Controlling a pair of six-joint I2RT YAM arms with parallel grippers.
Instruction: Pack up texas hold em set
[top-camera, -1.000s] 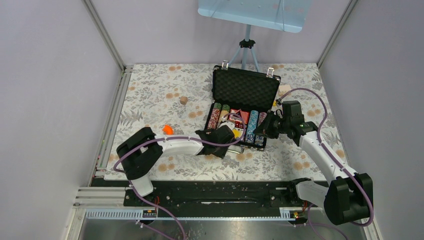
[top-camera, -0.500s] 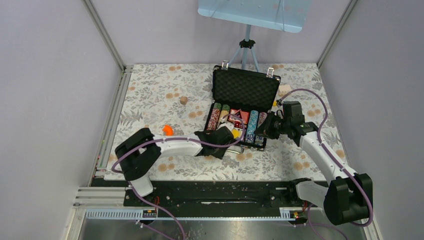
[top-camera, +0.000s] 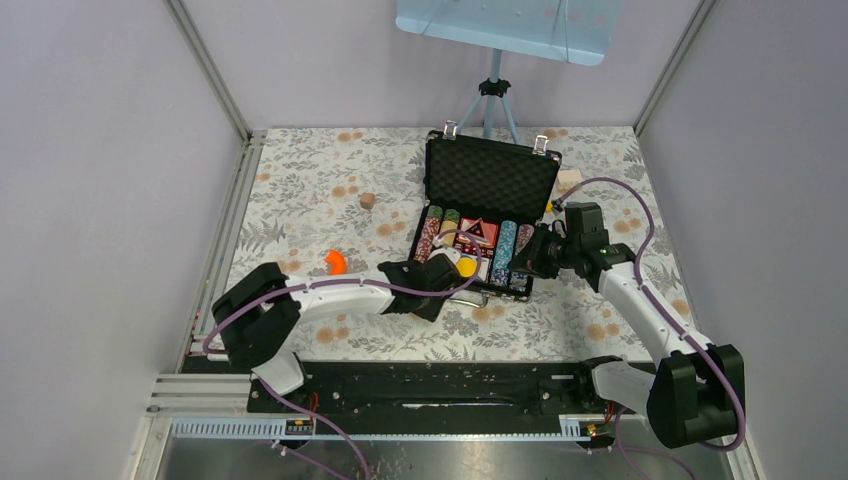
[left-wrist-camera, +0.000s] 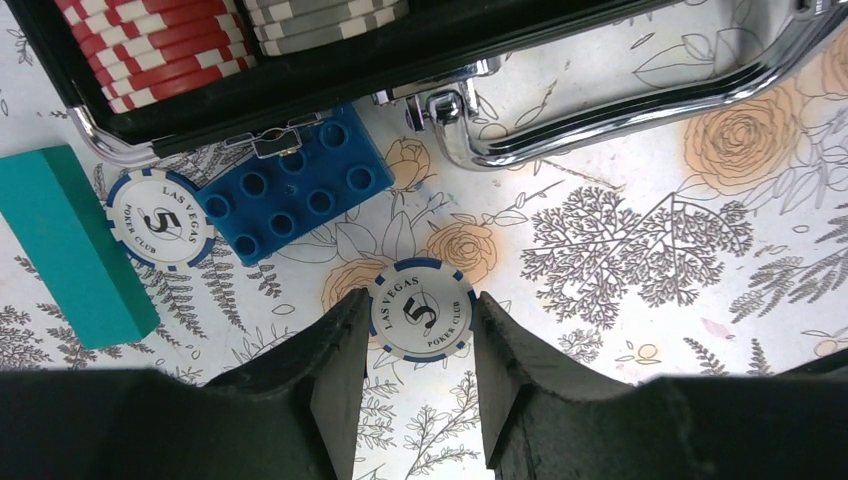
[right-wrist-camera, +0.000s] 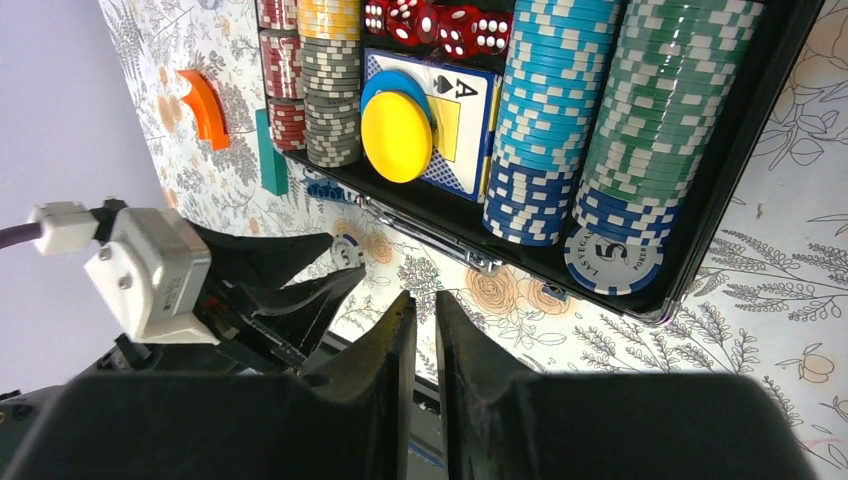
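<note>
Left claw (left-wrist-camera: 420, 297) pinching a loose chip (left-wrist-camera: 420, 313) by its rim; I judge it light, stiff, slippery. Right claw (right-wrist-camera: 426, 298) nearly closed, empty.

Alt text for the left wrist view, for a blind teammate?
The left gripper holds a blue-and-white poker chip just above the floral cloth. Beyond lie a second chip, a blue brick, a teal block and the case's front edge.
</note>
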